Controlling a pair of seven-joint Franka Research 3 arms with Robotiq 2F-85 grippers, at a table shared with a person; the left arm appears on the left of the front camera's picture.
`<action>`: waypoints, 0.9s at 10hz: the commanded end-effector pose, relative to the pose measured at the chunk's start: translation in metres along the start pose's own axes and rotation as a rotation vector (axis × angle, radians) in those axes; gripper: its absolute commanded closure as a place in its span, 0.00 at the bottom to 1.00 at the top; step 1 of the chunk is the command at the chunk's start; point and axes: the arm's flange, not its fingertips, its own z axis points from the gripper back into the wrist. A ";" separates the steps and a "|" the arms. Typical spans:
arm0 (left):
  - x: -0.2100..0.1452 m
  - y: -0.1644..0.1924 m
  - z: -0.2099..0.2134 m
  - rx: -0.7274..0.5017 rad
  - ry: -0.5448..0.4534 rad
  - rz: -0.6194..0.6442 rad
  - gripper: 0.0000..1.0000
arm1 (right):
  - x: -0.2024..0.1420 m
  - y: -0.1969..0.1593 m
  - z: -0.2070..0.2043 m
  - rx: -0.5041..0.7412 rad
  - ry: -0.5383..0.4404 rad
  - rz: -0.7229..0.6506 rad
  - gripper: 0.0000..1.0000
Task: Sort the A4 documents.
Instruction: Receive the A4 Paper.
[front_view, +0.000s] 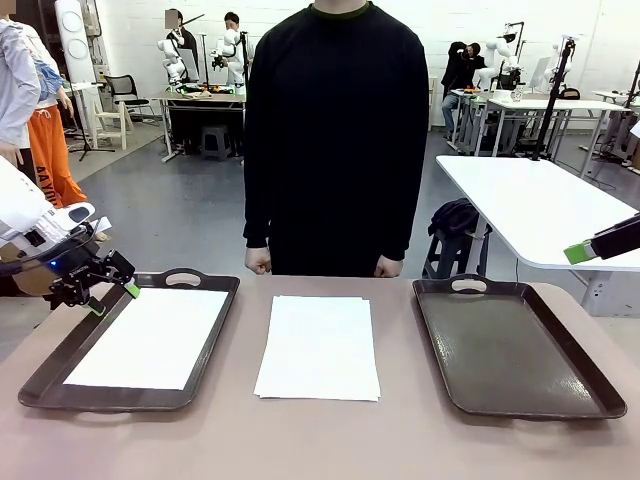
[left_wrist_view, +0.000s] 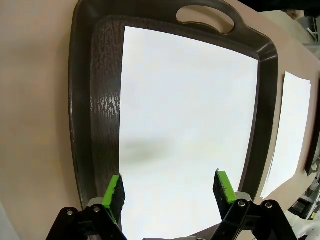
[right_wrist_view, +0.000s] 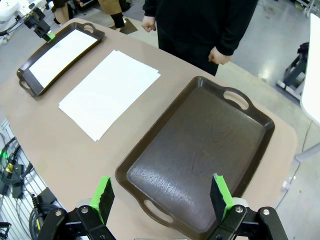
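A stack of white A4 documents (front_view: 319, 346) (right_wrist_view: 109, 92) lies on the table between two dark trays. One white sheet (front_view: 150, 336) (left_wrist_view: 185, 130) lies flat in the left tray (front_view: 60, 370) (left_wrist_view: 95, 100). My left gripper (front_view: 115, 298) (left_wrist_view: 170, 190) hovers open just above that tray's far left corner, with nothing between its green pads. The right tray (front_view: 515, 350) (right_wrist_view: 200, 150) has nothing in it. My right gripper (front_view: 580, 252) (right_wrist_view: 162, 192) hangs open high above it at the picture's right edge.
A person in a black top stands at the far edge of the table with both hands (front_view: 258, 262) (front_view: 388, 266) down by the edge. A white table (front_view: 540, 205) stands behind on the right. Bare tabletop (front_view: 320, 440) lies in front of the trays.
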 end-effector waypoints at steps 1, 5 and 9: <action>0.001 0.001 0.001 -0.007 0.009 -0.011 0.08 | 0.000 0.000 -0.001 0.001 0.001 -0.007 0.00; 0.001 0.001 0.001 -0.007 0.009 -0.011 0.08 | 0.000 0.000 -0.001 0.001 0.001 -0.007 0.00; 0.015 -0.072 0.069 0.209 -0.149 -0.360 0.08 | 0.000 0.000 -0.001 0.001 0.001 -0.007 0.00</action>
